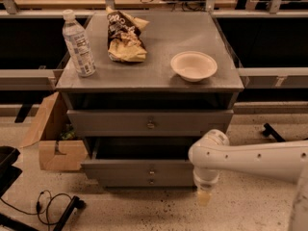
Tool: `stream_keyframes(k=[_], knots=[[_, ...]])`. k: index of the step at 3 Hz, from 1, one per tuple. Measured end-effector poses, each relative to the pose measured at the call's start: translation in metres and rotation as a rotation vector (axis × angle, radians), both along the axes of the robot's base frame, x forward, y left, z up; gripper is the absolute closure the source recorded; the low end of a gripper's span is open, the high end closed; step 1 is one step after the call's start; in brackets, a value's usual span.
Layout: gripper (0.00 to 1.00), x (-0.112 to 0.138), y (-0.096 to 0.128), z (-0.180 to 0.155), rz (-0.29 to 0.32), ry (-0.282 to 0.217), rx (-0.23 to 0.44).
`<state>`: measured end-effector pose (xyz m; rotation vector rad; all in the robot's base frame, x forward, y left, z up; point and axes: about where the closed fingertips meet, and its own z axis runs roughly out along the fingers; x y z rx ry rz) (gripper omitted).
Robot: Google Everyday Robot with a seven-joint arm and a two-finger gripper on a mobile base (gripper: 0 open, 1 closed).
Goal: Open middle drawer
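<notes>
Gripper [204,196] hangs beside middle drawer [125,169], one of three

On cabinet top [163,37]: bottle [79,44] left, bowl [193,65] right; middle drawer [125,168] under top drawer [110,122]; gripper [204,196] low, before its right end.

Dim warm light from above, shadow beneath the cabinet top [159,57]; the pincer [204,197] hangs low right.
</notes>
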<state>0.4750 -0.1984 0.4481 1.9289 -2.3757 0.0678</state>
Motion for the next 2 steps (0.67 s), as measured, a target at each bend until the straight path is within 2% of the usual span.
stream_keyframes(k=[1, 2], knots=[[0.49, -0.0532, -0.0035, -0.0040, 0.029, 0.085, -0.036], [0.25, -0.0547, -0.0049, -0.0020, 0.039, 0.072, -0.038]])
